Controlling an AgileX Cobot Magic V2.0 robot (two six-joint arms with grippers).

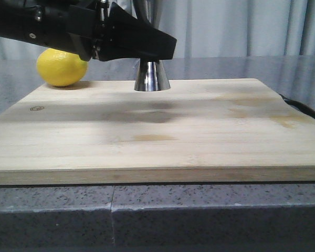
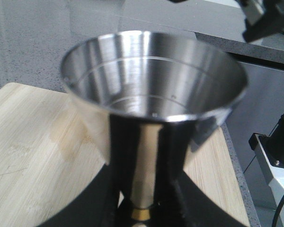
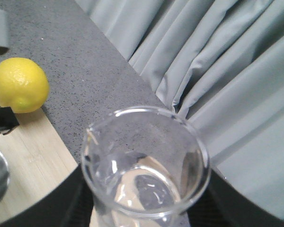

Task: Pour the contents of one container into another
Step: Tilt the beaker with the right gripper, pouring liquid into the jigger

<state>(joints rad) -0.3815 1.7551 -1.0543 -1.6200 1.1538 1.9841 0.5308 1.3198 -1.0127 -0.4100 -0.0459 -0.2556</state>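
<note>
Two grips set for pouring. Cutting board (image 1: pixel 157 136) fills the frame's middle; jigger (image 1: pixel 151 76) upright at upper centre, left gripper (image 2: pixel 142 208) clamped at its waist, steadying it. Right gripper (image 3: pixel 142 208) clasps beaker (image 3: pixel 146 165), lower centre. Lemon (image 1: pixel 61 67) upper left, idle.

Soft, even, diffuse lighting, probably overhead. Faint blurred shadows across cutting board (image 1: pixel 157 131). Bright streaked glare on jigger (image 2: pixel 151 90) bowl; near rim soft-focused. Beaker (image 3: pixel 146 165) rim sharp, highlights inside. Left gripper (image 1: pixel 147 50) underexposed, near-black.
</note>
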